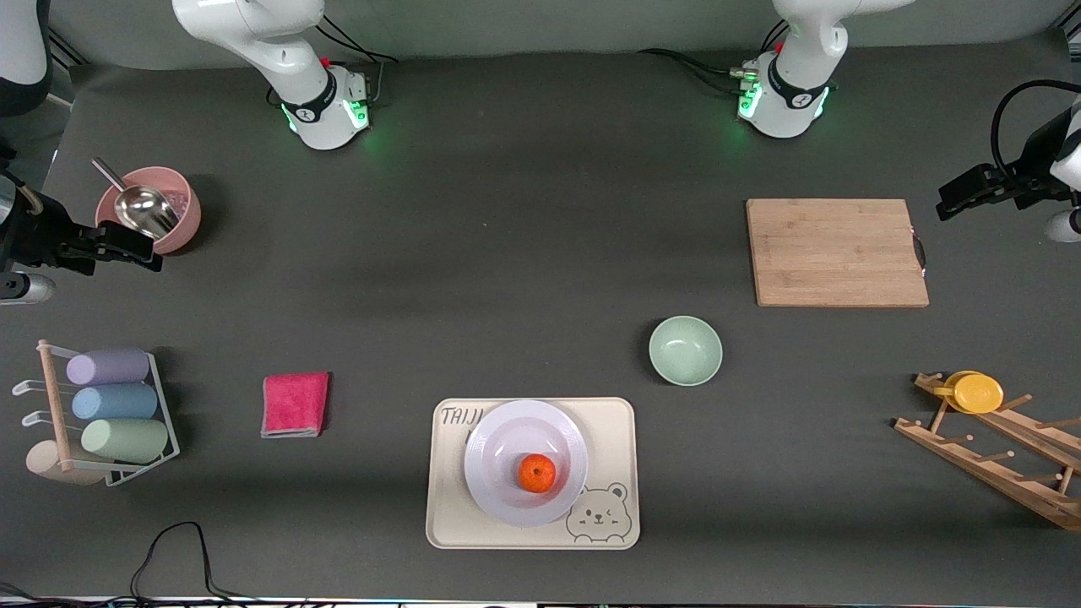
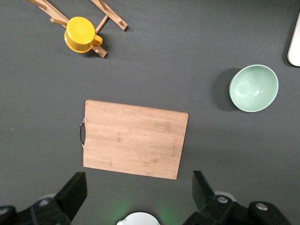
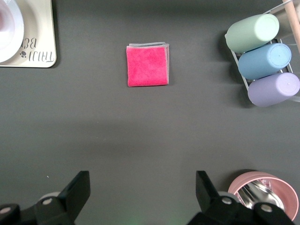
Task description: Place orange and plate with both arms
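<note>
As plate point(image 1: 525, 439) lies flat, orange point(image 1: 536, 473) centred

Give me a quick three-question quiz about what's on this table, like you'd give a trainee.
1. True or false: the orange lies in the mint-green bowl.
2. What does the plate rest on?
3. Which is nearer the front camera: the pink cloth or the cutting board?

Key:
1. False; it lies on the plate, and the bowl holds nothing.
2. The cream bear tray.
3. The pink cloth.

Both the left gripper and the right gripper are open and hold nothing.
</note>
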Controlling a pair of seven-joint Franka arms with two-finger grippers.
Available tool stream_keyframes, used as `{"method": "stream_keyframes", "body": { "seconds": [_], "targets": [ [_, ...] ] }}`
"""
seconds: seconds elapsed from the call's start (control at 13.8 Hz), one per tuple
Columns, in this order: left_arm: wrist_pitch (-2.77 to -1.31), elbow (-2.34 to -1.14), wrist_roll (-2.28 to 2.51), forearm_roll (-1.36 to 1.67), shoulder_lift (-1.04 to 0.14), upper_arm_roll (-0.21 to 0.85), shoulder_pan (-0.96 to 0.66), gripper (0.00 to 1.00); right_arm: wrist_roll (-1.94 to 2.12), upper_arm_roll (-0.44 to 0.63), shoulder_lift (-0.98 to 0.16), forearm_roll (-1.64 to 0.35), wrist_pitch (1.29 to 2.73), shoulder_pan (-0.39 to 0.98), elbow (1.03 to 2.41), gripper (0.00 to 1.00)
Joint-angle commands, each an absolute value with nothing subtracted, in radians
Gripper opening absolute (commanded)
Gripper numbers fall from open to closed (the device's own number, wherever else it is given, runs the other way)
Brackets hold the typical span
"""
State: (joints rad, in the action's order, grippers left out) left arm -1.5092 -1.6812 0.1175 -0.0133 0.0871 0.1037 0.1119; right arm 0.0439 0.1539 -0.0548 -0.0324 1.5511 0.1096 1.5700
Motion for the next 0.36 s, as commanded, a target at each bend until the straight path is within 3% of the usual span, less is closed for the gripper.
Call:
{"method": "stream_keyframes", "body": {
  "seconds": [0.0, 0.29],
  "targets": [
    [-1.523, -1.695, 0.107, -0.008, 0.101, 0.103, 0.112, 1.00, 0.014, 0.147, -0.049, -0.008, 1.529, 0.106, 1.559, 1.00],
    [-1.514, -1.695, 0.107, -0.015, 0.103, 0.103, 0.112, 1.00, -0.024, 0.149, -0.043, -0.008, 1.513, 0.107, 1.563, 1.00]
  ]
}}
